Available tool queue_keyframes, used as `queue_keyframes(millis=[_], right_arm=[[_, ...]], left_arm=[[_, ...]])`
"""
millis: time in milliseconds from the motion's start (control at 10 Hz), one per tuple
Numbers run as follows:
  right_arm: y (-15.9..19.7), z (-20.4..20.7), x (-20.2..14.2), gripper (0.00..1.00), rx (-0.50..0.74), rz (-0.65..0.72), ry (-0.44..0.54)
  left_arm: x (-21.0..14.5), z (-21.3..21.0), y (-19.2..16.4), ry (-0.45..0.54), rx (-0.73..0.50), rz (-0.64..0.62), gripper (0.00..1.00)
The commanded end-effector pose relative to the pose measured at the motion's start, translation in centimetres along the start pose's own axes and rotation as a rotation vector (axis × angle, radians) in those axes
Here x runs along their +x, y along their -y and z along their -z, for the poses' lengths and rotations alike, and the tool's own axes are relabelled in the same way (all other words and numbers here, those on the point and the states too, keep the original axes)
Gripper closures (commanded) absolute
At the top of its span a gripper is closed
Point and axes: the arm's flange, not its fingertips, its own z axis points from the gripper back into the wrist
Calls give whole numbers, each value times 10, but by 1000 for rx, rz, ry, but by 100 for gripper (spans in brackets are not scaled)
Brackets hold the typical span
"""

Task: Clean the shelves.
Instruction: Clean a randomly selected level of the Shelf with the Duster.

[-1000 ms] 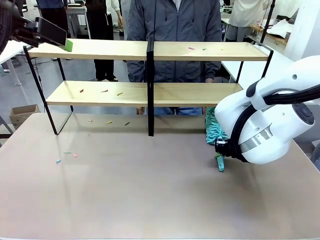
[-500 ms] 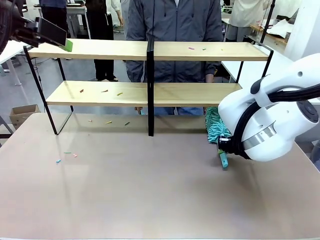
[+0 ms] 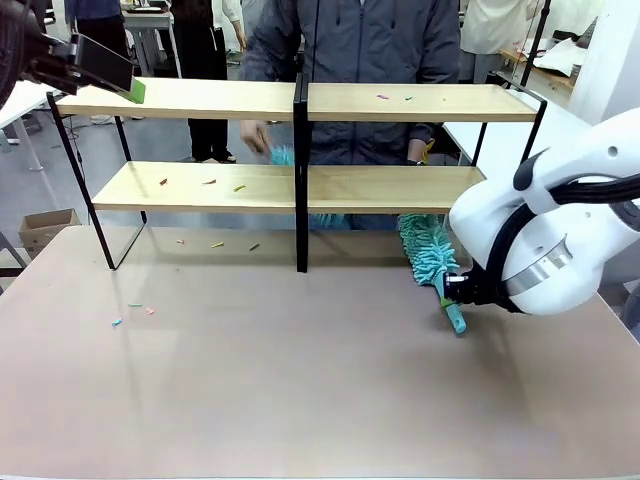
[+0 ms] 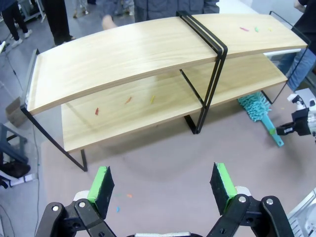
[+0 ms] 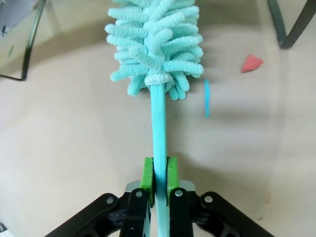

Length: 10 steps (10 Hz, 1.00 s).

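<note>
Green-padded fingers of your left gripper stand spread and empty at 10 o'clock, off the end of the shelves, which span the far tabletop from 9 to 3 o'clock with coloured scraps unswept on the boards. Since half a second ago, a person's hand has come in at 12 o'clock with a blurred teal object. Your right gripper, pinching the duster by its handle, has shifted toward 3 o'clock, baring the head, so judge sweeping imminent.

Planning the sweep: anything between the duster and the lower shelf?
Nothing visible: the duster, shut in the right gripper, sits below the right end of the lower shelf. A person's hand hovers near the centre post.
</note>
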Motion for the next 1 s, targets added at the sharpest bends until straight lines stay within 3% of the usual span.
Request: queue_keyframes(millis=[0, 400, 900], right_arm=[[-1, -150, -9, 87, -41, -11, -42], [11, -197, 16, 87, -6, -112, -164], [15, -197, 10, 87, 32, -91, -232]], left_arm=[[0, 0, -1, 6, -4, -3, 0], [0, 0, -1, 6, -4, -3, 0], [0, 0, -1, 6, -4, -3, 0]])
